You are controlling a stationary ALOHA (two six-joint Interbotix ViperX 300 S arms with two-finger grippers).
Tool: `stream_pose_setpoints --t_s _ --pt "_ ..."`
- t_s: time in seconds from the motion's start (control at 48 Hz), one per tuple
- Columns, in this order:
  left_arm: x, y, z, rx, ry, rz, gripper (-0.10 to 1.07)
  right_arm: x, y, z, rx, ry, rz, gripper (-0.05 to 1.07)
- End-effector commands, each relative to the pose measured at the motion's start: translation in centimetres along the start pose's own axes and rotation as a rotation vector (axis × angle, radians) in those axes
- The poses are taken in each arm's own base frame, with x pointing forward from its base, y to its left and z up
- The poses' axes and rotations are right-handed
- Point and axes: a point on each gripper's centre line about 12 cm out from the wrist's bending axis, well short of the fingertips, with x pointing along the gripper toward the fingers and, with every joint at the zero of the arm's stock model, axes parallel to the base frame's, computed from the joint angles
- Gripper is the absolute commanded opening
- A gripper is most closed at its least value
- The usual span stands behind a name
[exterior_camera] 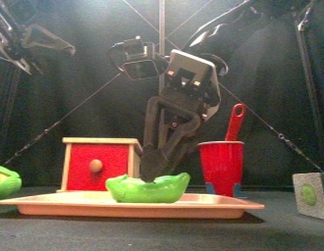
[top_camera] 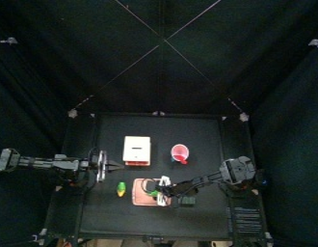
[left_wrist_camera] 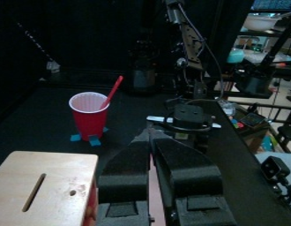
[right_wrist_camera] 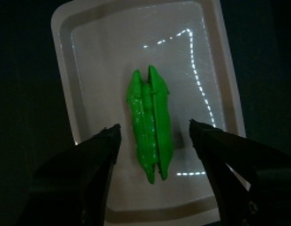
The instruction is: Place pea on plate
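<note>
Jaws of the right gripper [right_wrist_camera: 154, 146] are standing wide apart and holding nothing, one on each side of the pea [right_wrist_camera: 149, 124], which is lying flat on the plate [right_wrist_camera: 89, 53] directly beneath them. In the right wrist view the pea's long axis is running away from the camera, roughly parallel to the plate's long sides and to the two jaws, so a closing stroke would be squeezing it across its narrow width. No contact is showing between jaws and pod. From the front, the pea [exterior_camera: 149, 187] is resting on the pink plate [exterior_camera: 47, 203] with the right gripper [exterior_camera: 162, 157] hanging just above it. Judging by this, the placing looks done, and the coming move is likely a straight lift clear.

Farther off, the left gripper [left_wrist_camera: 151, 172] is hovering over the cream-white box [left_wrist_camera: 42, 181], its jaws pressed together and empty, well away from the plate. Beyond it the red cup [left_wrist_camera: 88, 110] is standing with a spoon [left_wrist_camera: 114, 89] inside.
</note>
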Motion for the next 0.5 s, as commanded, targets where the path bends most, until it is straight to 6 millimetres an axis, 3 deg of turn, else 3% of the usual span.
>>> stream_pose_setpoints --t_s 0.0,0.479 --pt "0.16 0.01 0.50 0.001 -0.015 0.001 0.42 -2.22 0.28 2.14 0.013 -0.071 0.025 0.94" --pt "0.16 0.01 0.52 -0.003 -0.017 0.002 0.42 -2.22 0.23 2.09 0.010 -0.067 0.021 0.94"
